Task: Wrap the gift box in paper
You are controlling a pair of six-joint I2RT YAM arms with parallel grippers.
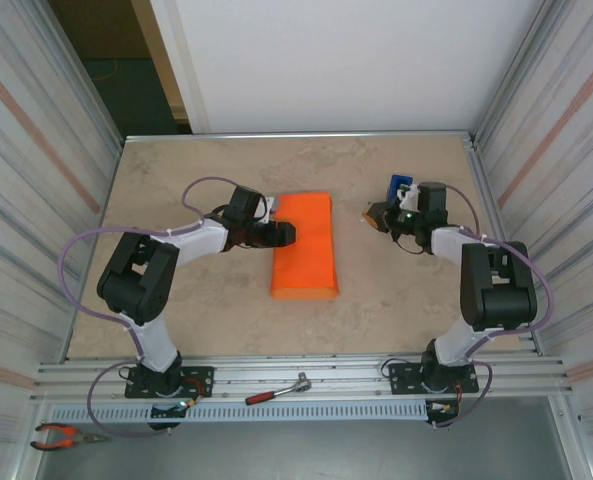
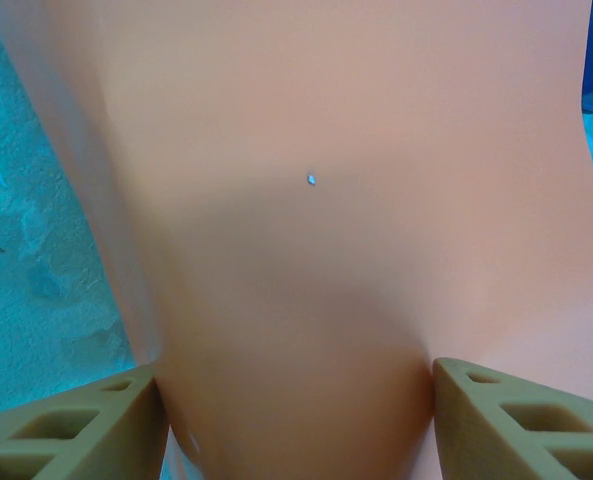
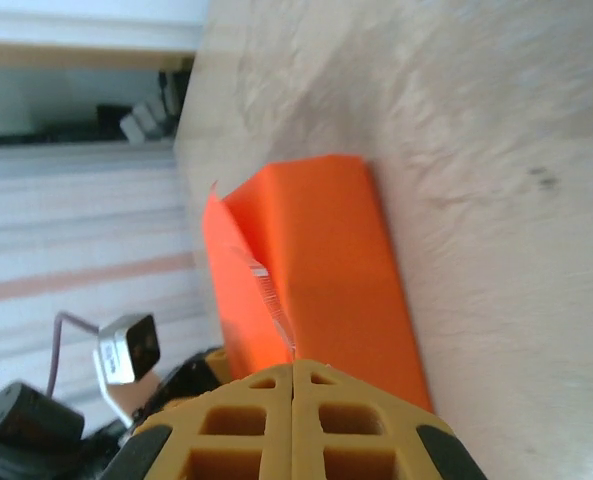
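The orange paper (image 1: 306, 250) lies folded into a long bundle mid-table, and the gift box is hidden inside it. My left gripper (image 1: 284, 233) is at the bundle's left edge. In the left wrist view the paper (image 2: 306, 200) bulges between both fingers (image 2: 76, 430) and touches each one, so my left gripper (image 2: 294, 420) grips the wrapped bulk. My right gripper (image 1: 378, 216) hovers right of the bundle, apart from it. It (image 3: 294, 368) is shut, and a clear tape strip (image 3: 271, 300) trails from its tips in front of the paper (image 3: 326, 260).
A blue tape dispenser (image 1: 400, 187) stands just behind the right gripper. A ratchet tool (image 1: 276, 390) lies on the front rail and red-handled pliers (image 1: 61, 436) lie at the front left. Corrugated walls close in both sides of the table (image 1: 176, 190).
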